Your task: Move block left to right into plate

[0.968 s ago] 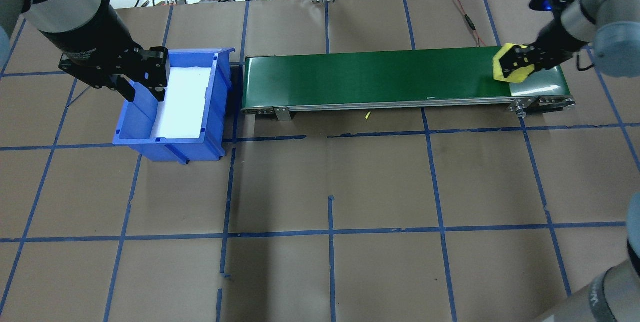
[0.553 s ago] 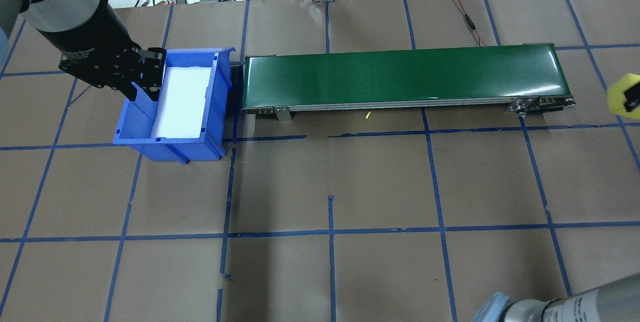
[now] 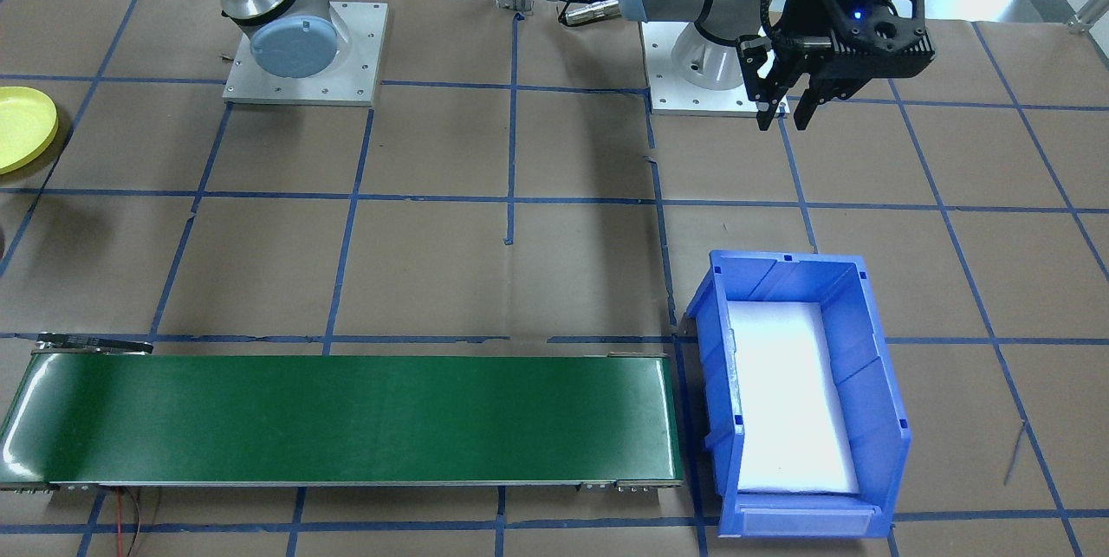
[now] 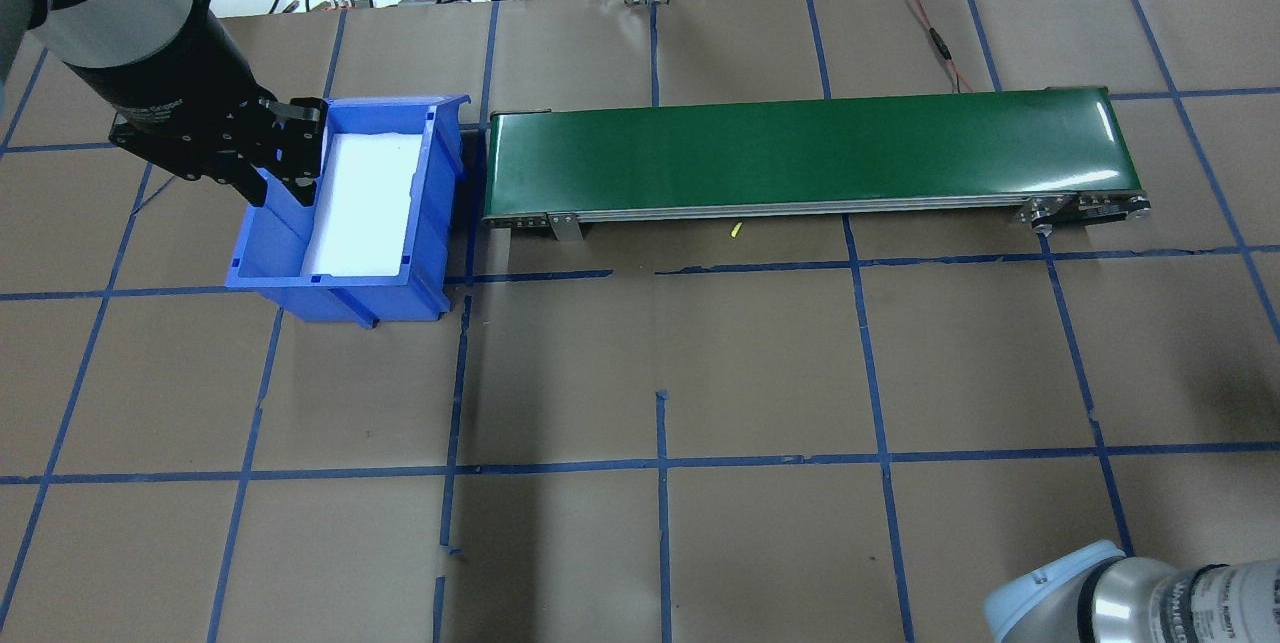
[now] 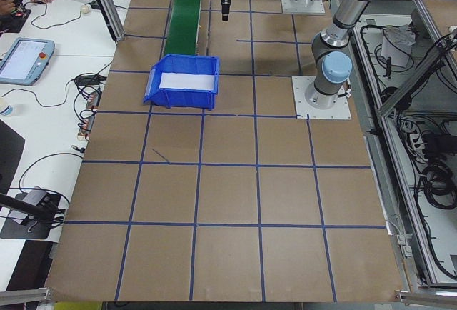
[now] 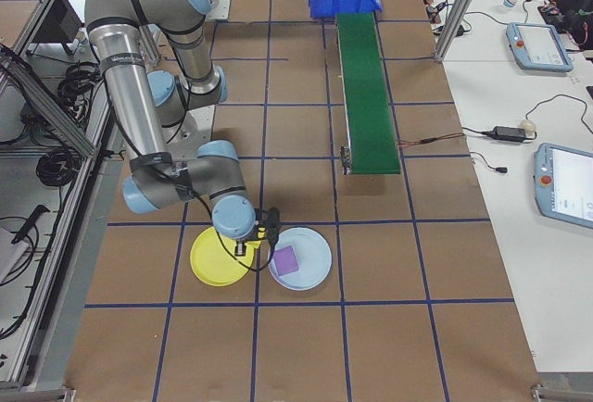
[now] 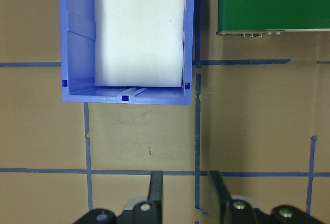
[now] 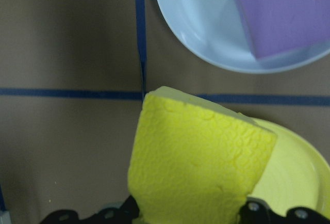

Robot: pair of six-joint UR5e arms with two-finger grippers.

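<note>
Right wrist view: right gripper [image 8: 188, 211] jaws clamp yellow block [image 8: 198, 157] over yellow plate [image 8: 294, 170] rim | overhead view lacks both | left gripper [image 3: 787, 111] jaws parted, beside blue bin [image 3: 801, 392].

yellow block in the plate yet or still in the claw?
Still in the right claw: the block sits between its fingers, above the plate's edge, not yet released.

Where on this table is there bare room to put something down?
Free: the brown paper between the belt and the robot's bases, and the belt top itself. The yellow plate is bare too. Crowded: the right end, where the right gripper holds a yellow block beside a pale plate with a purple block.
</note>
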